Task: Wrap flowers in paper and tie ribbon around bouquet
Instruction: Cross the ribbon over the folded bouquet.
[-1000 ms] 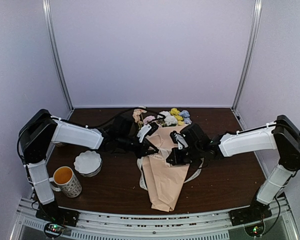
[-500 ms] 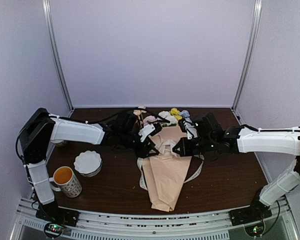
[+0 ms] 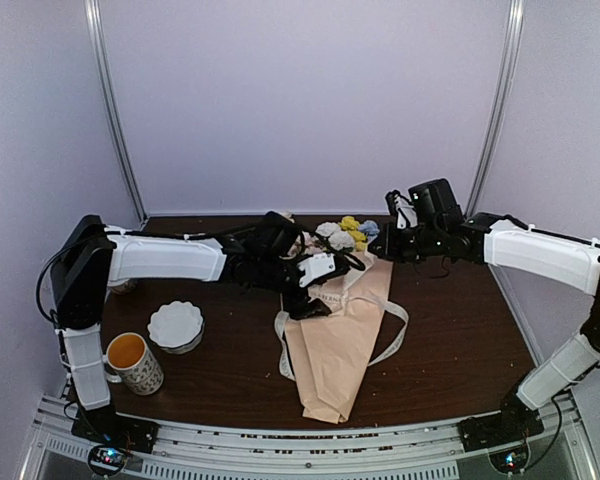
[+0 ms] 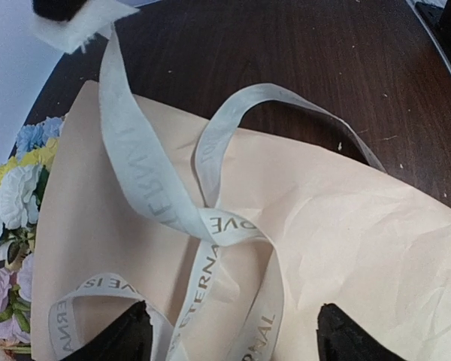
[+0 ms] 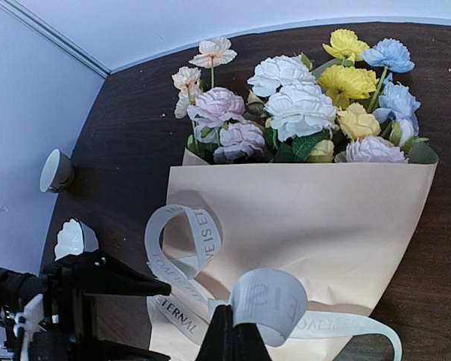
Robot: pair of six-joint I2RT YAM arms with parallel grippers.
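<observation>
The bench is dark brown wood. A bouquet lies near its middle, with the narrow end of its peach paper toward the near edge and the flowers toward the back wall. A cream ribbon with dark lettering loops over the paper and onto the bare wood on either side. One end lifts off the bench. Left of the bouquet, well apart from it, sits a white scalloped bowl. Just beside the bowl, nearer the edge, is a patterned mug with an orange inside. A small cup sits by the left wall.
</observation>
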